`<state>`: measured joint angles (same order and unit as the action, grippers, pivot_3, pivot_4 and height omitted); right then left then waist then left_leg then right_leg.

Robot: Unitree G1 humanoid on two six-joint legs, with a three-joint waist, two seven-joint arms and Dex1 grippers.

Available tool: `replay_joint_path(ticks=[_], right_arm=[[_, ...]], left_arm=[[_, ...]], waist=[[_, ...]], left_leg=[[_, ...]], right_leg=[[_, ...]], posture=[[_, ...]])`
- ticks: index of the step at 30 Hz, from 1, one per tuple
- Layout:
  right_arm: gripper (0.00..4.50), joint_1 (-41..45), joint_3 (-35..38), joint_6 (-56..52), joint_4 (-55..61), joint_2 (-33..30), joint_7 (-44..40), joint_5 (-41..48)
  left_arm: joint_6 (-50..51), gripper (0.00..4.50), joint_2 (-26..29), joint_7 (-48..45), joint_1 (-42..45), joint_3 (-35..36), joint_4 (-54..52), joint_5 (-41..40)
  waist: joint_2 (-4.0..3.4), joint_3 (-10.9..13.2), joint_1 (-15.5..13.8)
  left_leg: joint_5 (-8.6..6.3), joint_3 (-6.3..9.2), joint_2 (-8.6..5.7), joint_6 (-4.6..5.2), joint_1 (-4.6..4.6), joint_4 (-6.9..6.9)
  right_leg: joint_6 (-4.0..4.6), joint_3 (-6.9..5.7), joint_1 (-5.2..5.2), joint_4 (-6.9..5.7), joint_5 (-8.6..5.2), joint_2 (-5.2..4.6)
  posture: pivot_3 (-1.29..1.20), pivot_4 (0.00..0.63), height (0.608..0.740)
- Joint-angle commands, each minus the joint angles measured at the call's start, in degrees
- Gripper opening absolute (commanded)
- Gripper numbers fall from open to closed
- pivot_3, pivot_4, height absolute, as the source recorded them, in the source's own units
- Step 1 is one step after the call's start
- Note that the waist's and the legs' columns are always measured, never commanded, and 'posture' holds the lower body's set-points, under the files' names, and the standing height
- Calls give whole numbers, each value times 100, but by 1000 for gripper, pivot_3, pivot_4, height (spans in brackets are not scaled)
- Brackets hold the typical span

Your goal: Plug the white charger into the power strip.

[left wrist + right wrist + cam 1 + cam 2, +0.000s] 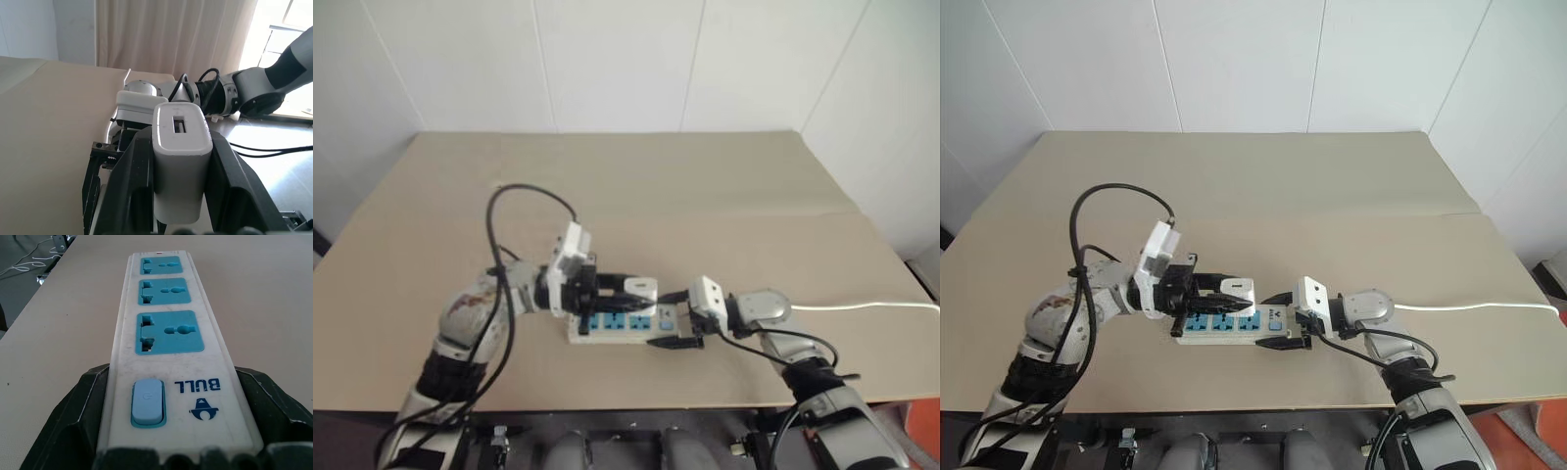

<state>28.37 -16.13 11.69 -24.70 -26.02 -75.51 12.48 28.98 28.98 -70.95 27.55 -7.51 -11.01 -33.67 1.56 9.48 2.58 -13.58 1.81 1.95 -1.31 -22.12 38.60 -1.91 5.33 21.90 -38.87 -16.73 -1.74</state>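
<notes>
The strip (1226, 327) lies flat on the table (1263, 186), its three blue sockets (168, 331) all bare. The right gripper (1285, 320) clamps the strip's switch end, one black finger against each long side (the switch (146, 402) sits between them), and the strip's white cable (1474, 307) trails off behind that arm. The left gripper (1234, 297) is closed on the charger (1237, 288), holding it well above the strip, over the sockets, not yet in any of them.
</notes>
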Motion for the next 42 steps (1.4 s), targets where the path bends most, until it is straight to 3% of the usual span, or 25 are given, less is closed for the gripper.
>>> replay_joint_path(ticks=[1,22,42], right_arm=[[3445,-277,-316,-207,-145,-90,-132,-396],[3445,-379,-305,-310,3,-146,-84,-399],[3445,-410,-298,-407,66,-192,-108,-388]], left_arm=[[-639,1009,-84,-133,-152,-69,101,222],[-1983,1009,-640,-117,-332,-478,1210,1031],[-2294,1009,-662,-176,-244,-439,1779,1238]], waist=[[-1,-1,-1],[0,-3,-3],[-1,-6,-5]], left_leg=[[0,-2,0,0,1,-3],[0,-7,0,1,1,-31],[-1,-8,0,2,1,-41]], right_leg=[[0,2,0,2,0,0],[0,5,1,29,0,-2],[0,5,1,40,0,-2]], posture=[[0,150,740],[0,150,740],[0,150,740]])
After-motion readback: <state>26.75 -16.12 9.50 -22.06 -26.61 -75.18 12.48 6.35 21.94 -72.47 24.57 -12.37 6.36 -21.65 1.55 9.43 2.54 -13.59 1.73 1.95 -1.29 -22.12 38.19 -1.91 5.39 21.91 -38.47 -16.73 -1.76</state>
